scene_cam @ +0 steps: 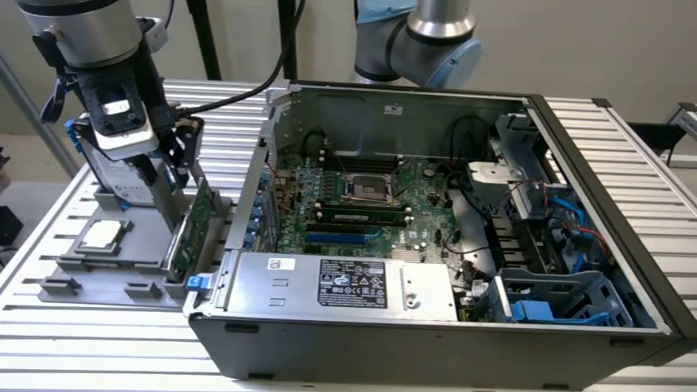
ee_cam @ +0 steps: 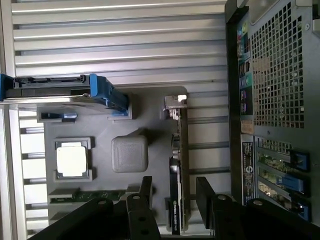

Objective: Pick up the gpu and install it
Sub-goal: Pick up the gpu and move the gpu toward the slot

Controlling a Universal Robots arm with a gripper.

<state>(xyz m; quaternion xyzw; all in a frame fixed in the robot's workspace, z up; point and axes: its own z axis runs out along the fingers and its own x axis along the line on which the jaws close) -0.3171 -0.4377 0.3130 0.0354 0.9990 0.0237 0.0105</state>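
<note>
On the slatted metal table (scene_cam: 615,143), the gripper (ee_cam: 176,181) is hovering over the graphics card (ee_cam: 181,150).
The card is standing on its long edge in the grey tray (scene_cam: 109,279) at the exterior view's left, beside the open computer case (scene_cam: 436,347). Its long axis is running near to far, with the bracket end toward the hard drive (ee_cam: 50,95). The fingers (ee_cam: 146,192) are standing apart on either side of it, gripping nothing. By my judgement, lifting and fitting are both still waiting.

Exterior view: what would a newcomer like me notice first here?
The big open computer case lies on its side, its green motherboard bared. At the exterior view's left, the arm's gripper hangs open over a grey tray, straddling the gpu that stands there on edge.
</note>
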